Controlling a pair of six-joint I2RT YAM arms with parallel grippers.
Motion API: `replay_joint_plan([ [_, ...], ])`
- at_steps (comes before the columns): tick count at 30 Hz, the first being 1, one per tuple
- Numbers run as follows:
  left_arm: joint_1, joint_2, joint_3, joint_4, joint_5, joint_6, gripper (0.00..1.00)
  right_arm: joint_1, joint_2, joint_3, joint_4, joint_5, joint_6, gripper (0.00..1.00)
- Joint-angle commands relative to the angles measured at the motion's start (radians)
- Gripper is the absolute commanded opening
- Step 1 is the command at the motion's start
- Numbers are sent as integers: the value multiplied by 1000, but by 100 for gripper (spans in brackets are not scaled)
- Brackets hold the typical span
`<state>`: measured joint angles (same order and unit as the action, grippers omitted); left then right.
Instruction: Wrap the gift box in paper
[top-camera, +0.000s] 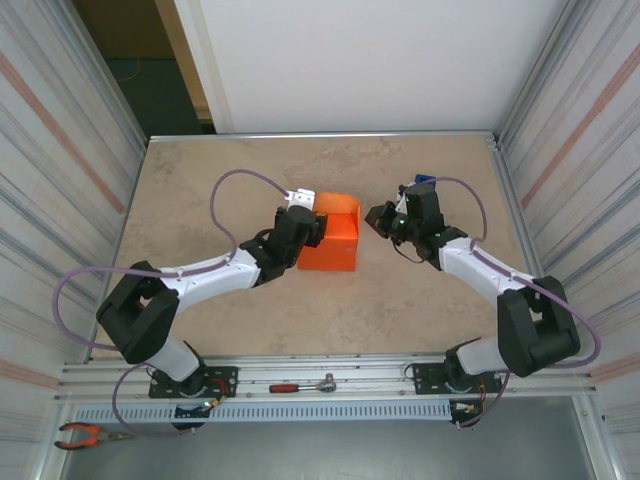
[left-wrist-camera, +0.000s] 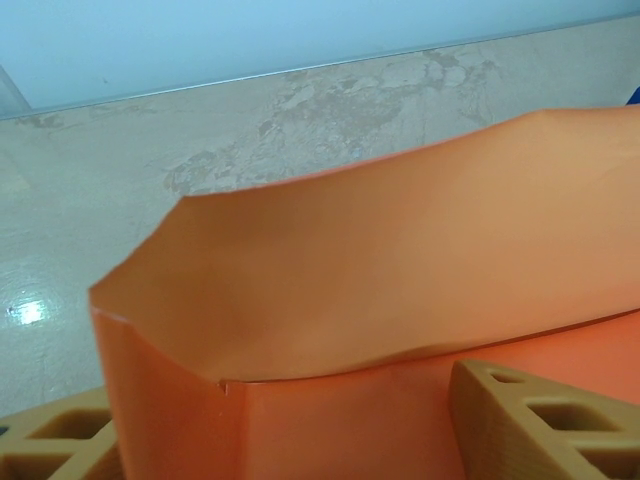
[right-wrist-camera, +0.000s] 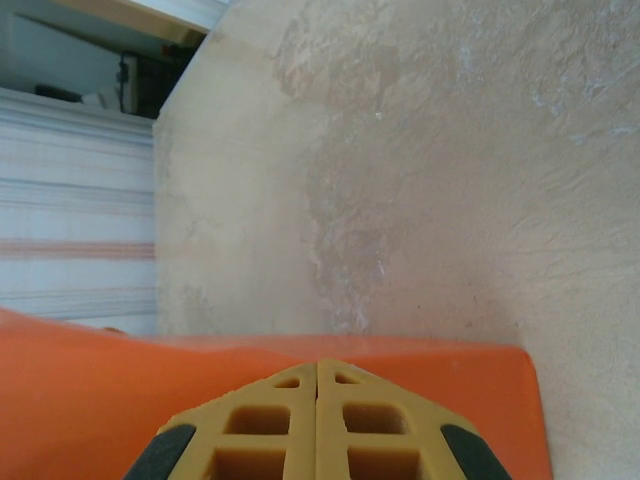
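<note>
The orange paper (top-camera: 332, 235) stands folded into a boxy parcel mid-table. The gift box is hidden inside it. My left gripper (top-camera: 311, 228) is at the parcel's left side. In the left wrist view its jaws (left-wrist-camera: 280, 405) stand wide apart. One fingertip (left-wrist-camera: 55, 440) lies beside the parcel's left wall and the other fingertip (left-wrist-camera: 540, 420) lies over its orange face. A loose paper flap (left-wrist-camera: 400, 260) rises behind them. My right gripper (top-camera: 373, 216) hangs just right of the parcel. Its jaws (right-wrist-camera: 318, 366) are pressed together over the paper's edge (right-wrist-camera: 430, 400), and no paper shows between them.
A blue tape dispenser (top-camera: 422, 184) sits behind the right gripper. A small pale piece (top-camera: 298, 198) shows at the parcel's far left corner. A red-handled tool (top-camera: 300, 386) and pliers (top-camera: 85, 434) lie on the front rail. Ribbed walls (top-camera: 60, 170) enclose the table's sides.
</note>
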<state>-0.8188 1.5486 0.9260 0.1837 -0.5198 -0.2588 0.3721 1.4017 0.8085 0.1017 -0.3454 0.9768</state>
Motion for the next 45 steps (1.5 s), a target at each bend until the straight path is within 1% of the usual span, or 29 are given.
replay_joint_plan([
  [1, -6, 40, -5, -92, -30, 21, 67, 13, 27, 48, 38, -8, 16, 0],
  [13, -10, 41, -7, -91, -31, 17, 67, 54, 85, 84, 69, -17, 14, 0],
  [22, -10, 35, -12, -90, -34, 15, 67, 83, 51, 73, 72, -1, -6, 0],
  [31, -10, 31, -16, -92, -36, 15, 67, 87, -19, 58, 25, 72, -37, 0],
  [38, -10, 30, -18, -92, -36, 13, 66, 88, -12, 59, 27, 51, -34, 0],
  [45, -10, 30, -15, -93, -38, 12, 66, 113, 2, 45, 38, 37, -32, 0],
])
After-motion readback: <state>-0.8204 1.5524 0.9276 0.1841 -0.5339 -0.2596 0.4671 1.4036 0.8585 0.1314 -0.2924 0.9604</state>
